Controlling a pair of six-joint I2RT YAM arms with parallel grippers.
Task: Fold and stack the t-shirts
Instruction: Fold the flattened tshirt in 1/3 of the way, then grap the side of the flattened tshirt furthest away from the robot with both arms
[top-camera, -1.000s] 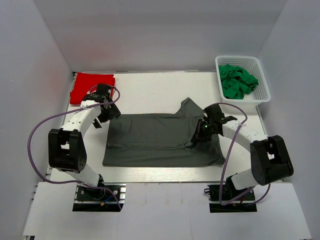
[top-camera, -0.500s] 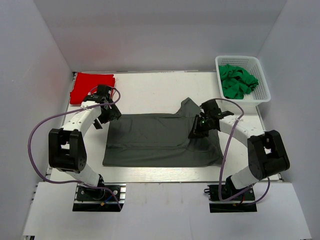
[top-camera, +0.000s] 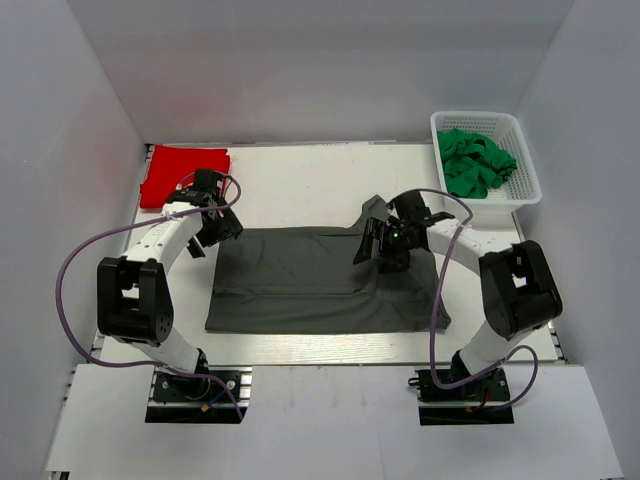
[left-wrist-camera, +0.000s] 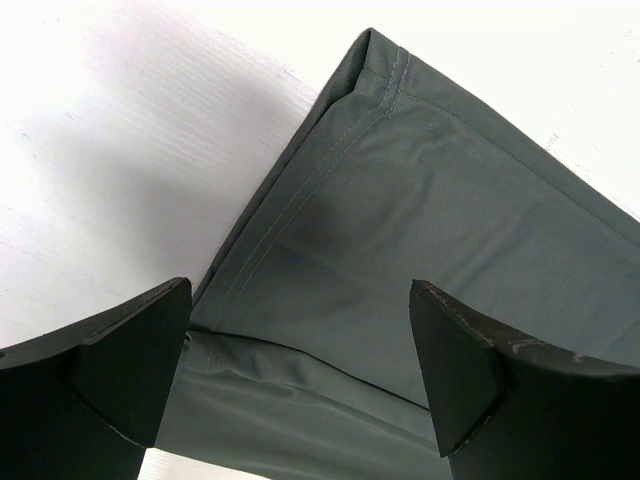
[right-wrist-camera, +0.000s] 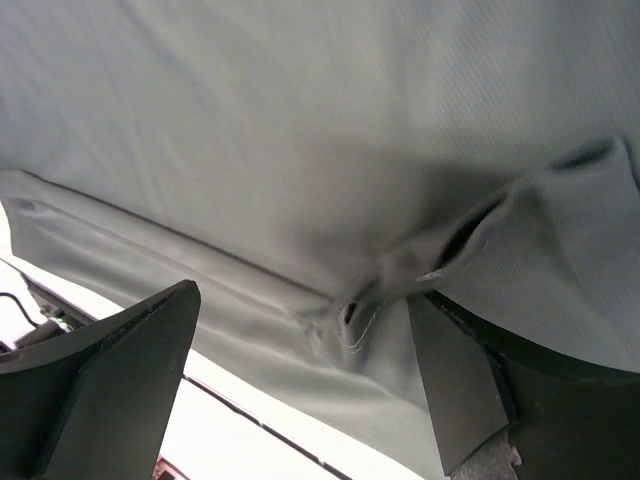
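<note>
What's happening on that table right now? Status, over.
Left gripper: jaws open above grey shirt corner. Right gripper: jaws open over bunched cloth on its right side. Red shirt at far-left corner. Nothing blocking.

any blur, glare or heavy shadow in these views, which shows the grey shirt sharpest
Left wrist: sharpest, hem stitching on the grey t-shirt reads clearly; a soft shadow lies on the white table beside its corner. Right wrist: dimmer and softer, dark shade in the bunched fold. Top external: even light, no glare, only faint shadows.
</note>
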